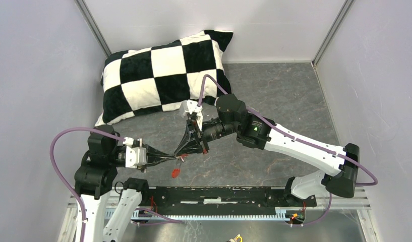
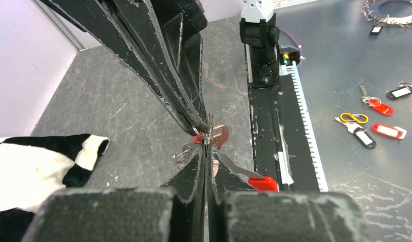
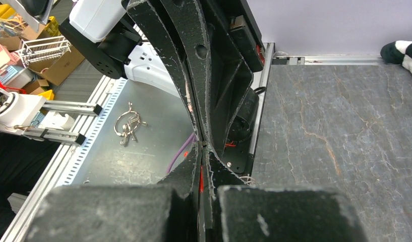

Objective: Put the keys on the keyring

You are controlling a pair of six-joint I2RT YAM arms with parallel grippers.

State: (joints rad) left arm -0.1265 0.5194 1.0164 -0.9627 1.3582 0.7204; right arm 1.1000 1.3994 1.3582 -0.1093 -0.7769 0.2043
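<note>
Grey tabletop (image 1: 294, 96); left fingers (image 2: 192, 172) clamp keyring (image 2: 262, 184), right fingers (image 3: 189, 169) clamp red key (image 2: 217, 135).

- Bright, even light from overhead; shadows on the table (image 1: 294, 101) lie soft and faint.
- A dull sheen on the near metal plate (image 3: 143, 156), no harsh glare.
- The near pads (image 2: 118, 217) of the left gripper (image 2: 206, 146) are blurred, too close for focus.

Both my left claw (image 2: 204, 151) and right claw (image 3: 203, 146) have matt black fingers, rough, edges scuffed whitish. Thin shiny silvery metal on the keyring (image 2: 236, 170), with a glossy red plastic fob (image 2: 262, 183). Duller plastic head on the red-headed key (image 2: 220, 135). Dark stone-look surface (image 1: 284, 96), veined, slight sheen. Plush cloth pillow (image 1: 163, 75).
</note>
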